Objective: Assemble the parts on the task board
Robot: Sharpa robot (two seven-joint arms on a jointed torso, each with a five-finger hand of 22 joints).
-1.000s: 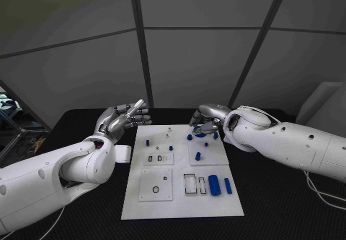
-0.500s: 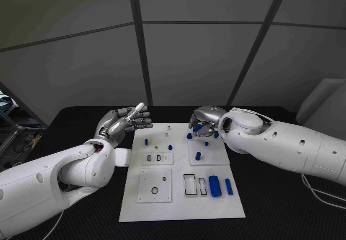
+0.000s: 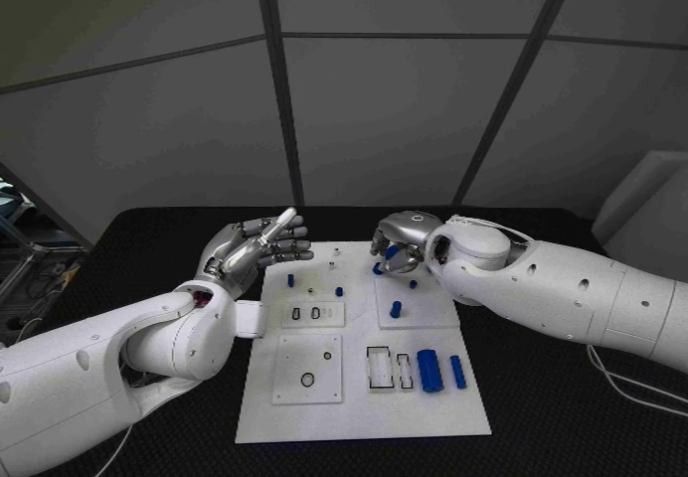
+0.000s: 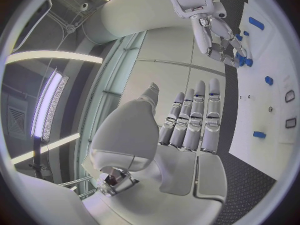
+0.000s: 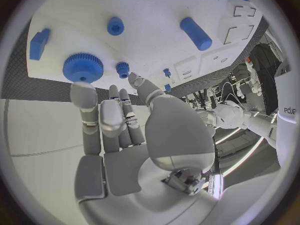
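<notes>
Left robot hand [image 3: 258,245] open, fingers straight, raised beside board [image 3: 359,417]. Right robot hand [image 3: 396,246] empty, fingers loosely extended, tips just above blue gear [image 5: 82,67] at far edge.

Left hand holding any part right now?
No. The left hand is raised with fingers straight and nothing in them, beside the task board.

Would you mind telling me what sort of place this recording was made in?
Most likely a robotics lab or test cell. A white task board with small blue parts lies on a black table, grey panel walls stand behind it, and the right wrist view shows equipment racks and strip lights.
</notes>
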